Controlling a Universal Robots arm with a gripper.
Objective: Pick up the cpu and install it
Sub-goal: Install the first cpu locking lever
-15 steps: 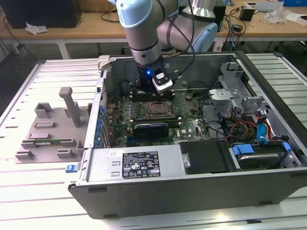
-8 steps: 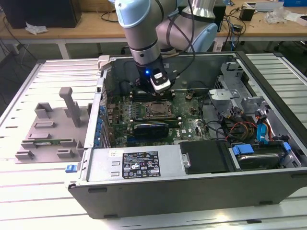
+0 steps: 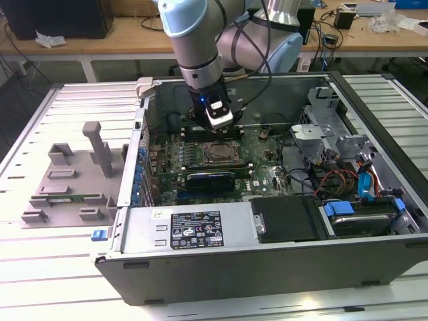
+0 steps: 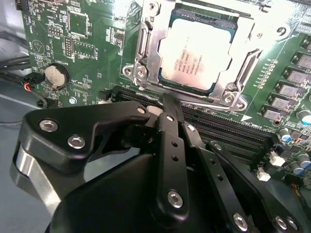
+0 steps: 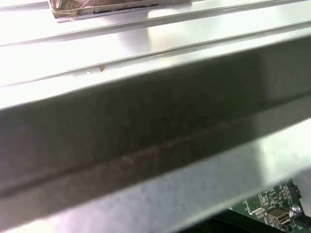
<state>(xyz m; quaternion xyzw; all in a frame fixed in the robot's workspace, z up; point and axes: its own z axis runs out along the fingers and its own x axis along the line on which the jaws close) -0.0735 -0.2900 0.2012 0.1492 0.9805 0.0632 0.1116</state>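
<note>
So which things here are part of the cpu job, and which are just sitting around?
Job:
cpu, lying in the socket frame
gripper, beside the socket

Lying about:
grey fixture on the table
coin battery
blue cables

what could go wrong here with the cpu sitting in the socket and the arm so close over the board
1. The cpu lies inside the socket frame, which looks latched; a bump is unlikely to shift it.
2. The gripper hangs just beside the socket, over the memory slots; a small drift down could scrape them.
3. In the exterior view the arm reaches down inside the computer case, near its back wall, so a sideways move could clip metal.
</note>
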